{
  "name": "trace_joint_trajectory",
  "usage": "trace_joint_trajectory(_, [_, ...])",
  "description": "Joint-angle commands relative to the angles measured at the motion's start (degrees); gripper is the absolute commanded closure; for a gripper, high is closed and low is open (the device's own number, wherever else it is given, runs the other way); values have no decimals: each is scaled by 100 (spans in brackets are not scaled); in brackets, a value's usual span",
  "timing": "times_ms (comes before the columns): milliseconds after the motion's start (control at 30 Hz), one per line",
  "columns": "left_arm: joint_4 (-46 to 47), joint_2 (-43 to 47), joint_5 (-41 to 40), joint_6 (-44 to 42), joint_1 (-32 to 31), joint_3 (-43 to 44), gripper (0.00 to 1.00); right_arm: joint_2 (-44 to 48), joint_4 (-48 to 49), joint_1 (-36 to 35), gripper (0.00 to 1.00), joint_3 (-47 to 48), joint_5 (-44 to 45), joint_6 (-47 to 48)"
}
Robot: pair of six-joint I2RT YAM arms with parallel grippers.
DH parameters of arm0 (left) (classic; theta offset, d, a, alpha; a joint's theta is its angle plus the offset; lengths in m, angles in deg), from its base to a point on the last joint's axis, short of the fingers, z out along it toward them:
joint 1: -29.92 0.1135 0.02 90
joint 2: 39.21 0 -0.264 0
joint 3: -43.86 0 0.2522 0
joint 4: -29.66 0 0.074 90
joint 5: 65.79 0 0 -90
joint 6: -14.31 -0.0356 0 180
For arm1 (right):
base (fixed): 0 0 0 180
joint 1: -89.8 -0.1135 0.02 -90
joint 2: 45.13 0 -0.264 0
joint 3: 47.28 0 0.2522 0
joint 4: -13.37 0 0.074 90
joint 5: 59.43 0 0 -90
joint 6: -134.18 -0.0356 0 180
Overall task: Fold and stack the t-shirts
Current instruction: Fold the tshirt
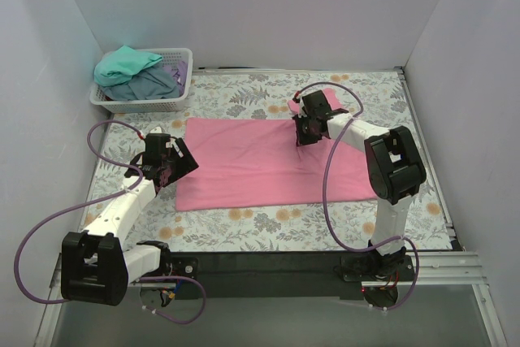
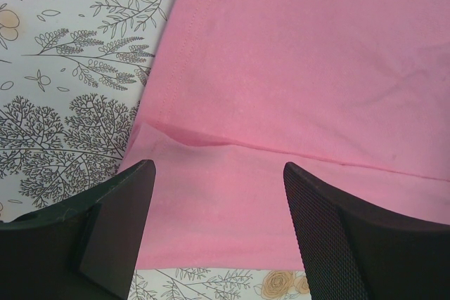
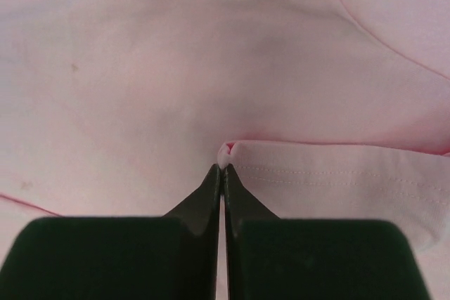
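1. On the middle of the bench you have the pink t-shirt (image 1: 260,164), spread flat as a rough rectangle with its long side running left to right. A small pink part sticks out past its far right corner.
2. At that far right end, your right tool (image 3: 223,172) has its two fingers pressed together, with a small ridge of pink cloth pinched between the tips. Beside the pinch on the right lies a flap with a double line of stitching along its hem.
3. At the shirt's left edge, your left tool (image 2: 218,187) stands wide, its fingers well apart. Between them you see pink cloth with a seam running across it and one layer lying over another. The fingertips do not touch the cloth.
4. In the far left corner sits the white lattice basket (image 1: 146,105), close to the pink shirt. A teal t-shirt (image 1: 126,65) is heaped on top in it, and a grey-blue t-shirt (image 1: 154,83) lies under and beside that.
5. Under all of this, the bench (image 1: 244,225) wears a cover printed with grey leaves and pale orange flowers, and plain walls close it in on three sides.
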Motion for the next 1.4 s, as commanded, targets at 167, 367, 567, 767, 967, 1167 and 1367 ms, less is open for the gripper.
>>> trace_joint_trajectory(167, [103, 55, 29, -91, -16, 12, 27, 136, 12, -98, 93, 294, -144, 167])
trace_joint_trajectory(367, [103, 54, 37, -82, -25, 12, 27, 381, -225, -98, 61, 381, 111, 132])
trace_joint_trajectory(567, [-28, 221, 63, 84, -33, -6, 27, 1312, -348, 183, 58, -302, 470, -174])
trace_joint_trajectory(767, [-249, 319, 196, 480, -156, -102, 27, 2446, -209, 1175, 60, -1770, 376, -720])
trace_joint_trajectory(967, [-231, -436, 626, 674, -271, 12, 27, 3088, 302, 2265, 61, -3132, -485, -1081])
trace_joint_trajectory(1167, [-362, -1148, 513, 867, -350, 223, 28, 3185, 601, 2863, 61, -3784, -767, -1107])
trace_joint_trajectory(1367, [-934, -1378, 81, 1429, -332, -110, 31, 3115, 365, 3584, 61, -4496, -978, -1274])
